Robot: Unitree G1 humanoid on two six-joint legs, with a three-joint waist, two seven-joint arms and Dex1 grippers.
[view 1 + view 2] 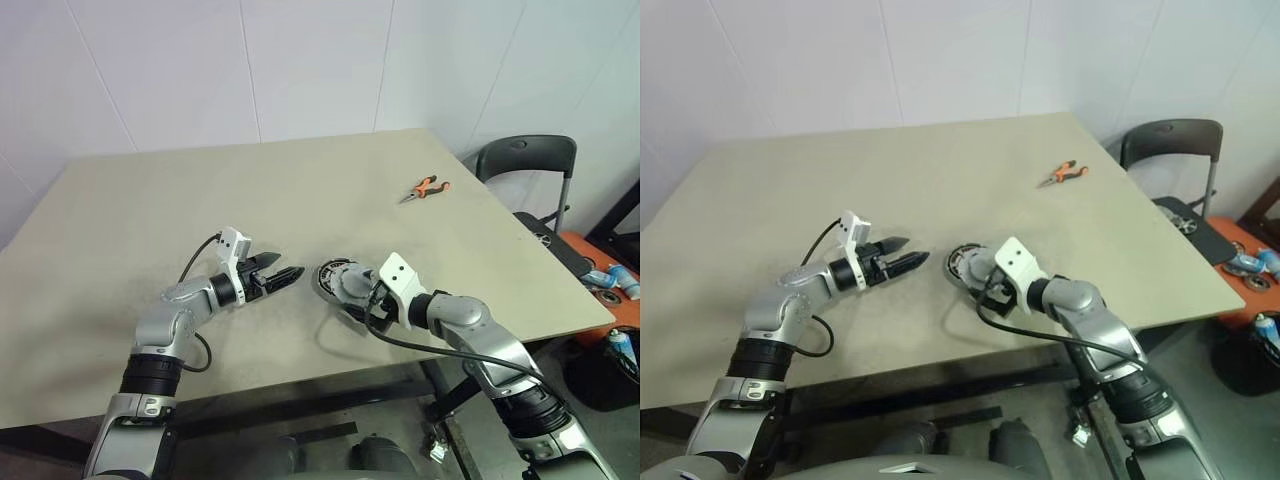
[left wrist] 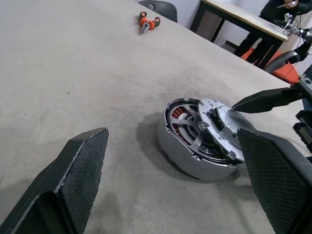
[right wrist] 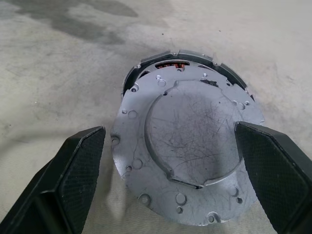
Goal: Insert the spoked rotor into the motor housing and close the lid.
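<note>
The left arm reached out low over the table, bent at the elbow. The left gripper pointed to the right at the motor housing. Its two black fingers stood wide apart and held nothing.

The motor housing sat on the table between the two grippers. The lid lay on top of it, tilted and pushed off to one side, so it was not shut. The left wrist view looked in through the gap and showed orange windings and silver spokes inside, maybe the spoked rotor, but this was hard to tell. The right wrist view showed the flat scratched face of the lid.

The right arm came in from the right, bent down to the housing. The right gripper was wide open, one finger on each side of the lid, not touching it.

Orange pliers lay far back on the table.
</note>
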